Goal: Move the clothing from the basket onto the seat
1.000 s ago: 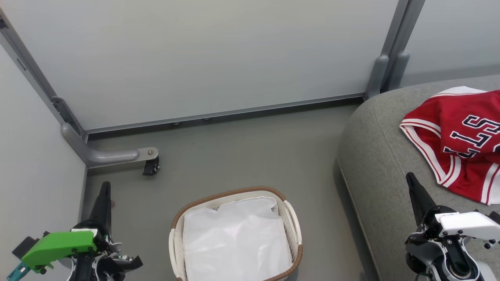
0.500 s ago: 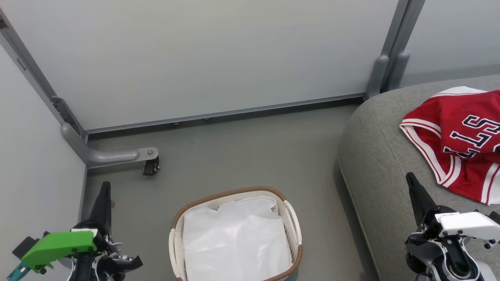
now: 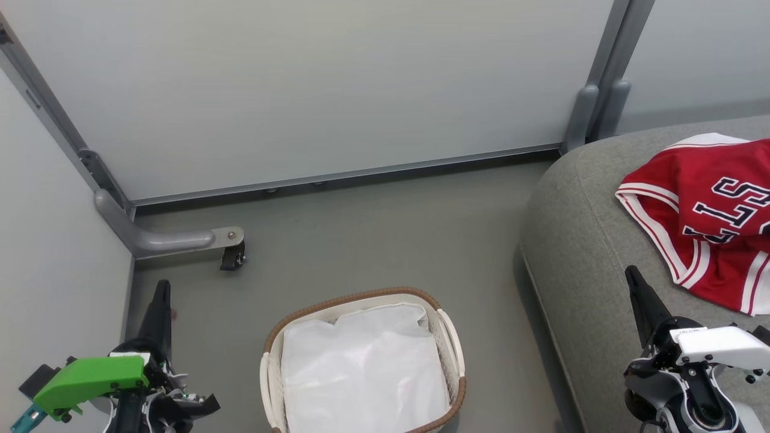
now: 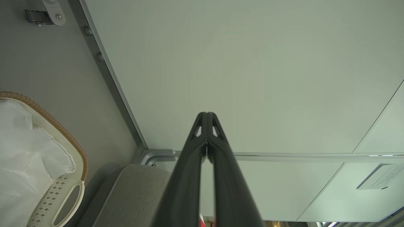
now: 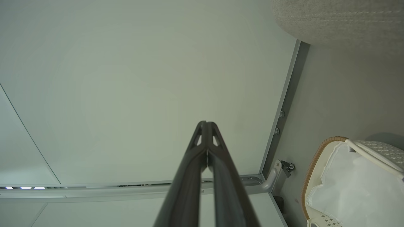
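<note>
Clothing point(image 3: 704, 222) lying on seat point(image 3: 577, 240), right of basket point(image 3: 355, 296). Liner point(image 3: 361, 367) sitting in basket. Left jaws, right jaws both staying... pressing closed, gripping nothing, flanking basket.

Left claw point(image 3: 162, 290), right claw point(image 3: 632, 276) — both closed

Head downward, wrists forward; basket point(image 3: 452, 349) shared

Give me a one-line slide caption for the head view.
Red jersey on grey seat; basket holds a white liner; left end effector and right end effector shut.
</note>
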